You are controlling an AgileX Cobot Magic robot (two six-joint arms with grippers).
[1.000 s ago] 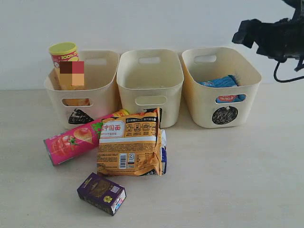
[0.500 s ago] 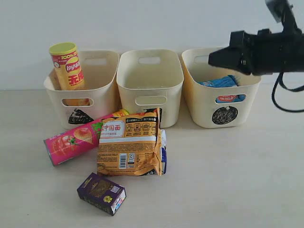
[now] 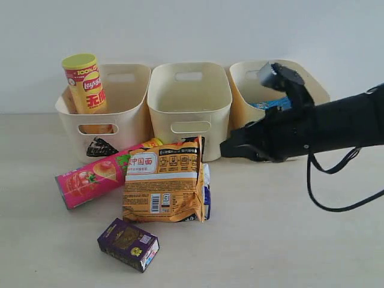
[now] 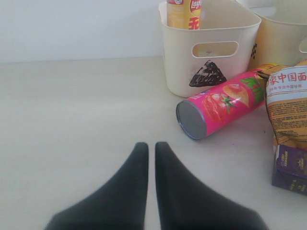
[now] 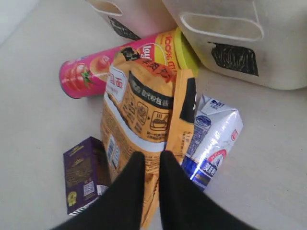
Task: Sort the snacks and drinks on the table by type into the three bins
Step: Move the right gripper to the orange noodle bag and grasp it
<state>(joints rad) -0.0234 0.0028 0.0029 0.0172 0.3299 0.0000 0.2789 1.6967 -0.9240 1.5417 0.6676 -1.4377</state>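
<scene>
Pressed together and holding nothing, the left gripper's point(image 4: 147, 143) fingers point(image 4: 135, 165) hang over bare table point(image 3: 270, 240) near its left edge. Three bins stand in a row along the back edge. The triangle bin point(image 3: 135, 90), furthest left, holds one yellow chip tube point(image 3: 86, 84) upright. The other tube, the pink one point(image 3: 90, 180), lies on its side in front of that bin. Of two cartons, the purple carton point(image 3: 128, 244) lies nearest the front edge. One orange packet point(image 3: 162, 186) overlaps the pink tube's lid end and partly covers the blue and white carton point(image 5: 211, 139). The square bin point(image 3: 180, 114) stands mid-row. The right gripper point(image 5: 151, 155), fingers point(image 5: 132, 184) nearly touching and empty, hangs to the right of the packet and white carton. The circle bin point(image 3: 240, 96), furthest right, contains the blue packet point(image 3: 270, 104).
</scene>
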